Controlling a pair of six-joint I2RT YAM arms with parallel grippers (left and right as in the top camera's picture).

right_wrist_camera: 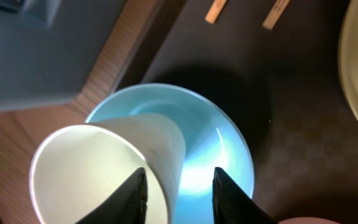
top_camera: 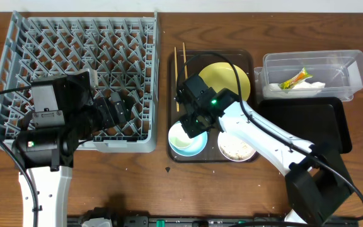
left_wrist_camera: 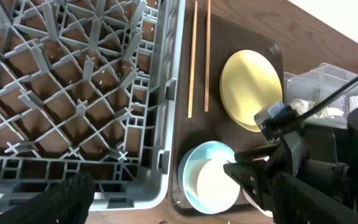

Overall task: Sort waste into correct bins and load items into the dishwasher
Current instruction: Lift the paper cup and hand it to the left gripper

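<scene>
Overhead, the right gripper (top_camera: pixel 191 128) is hovering above the light blue bowl (top_camera: pixel 184 147); the left gripper (top_camera: pixel 126 108), grip unreadable, is hanging well left of it. Left wrist: a white cup (left_wrist_camera: pixel 215 185) is leaning inside that bowl. Right wrist: spread fingers (right_wrist_camera: pixel 134 198) are straddling its wall.
</scene>
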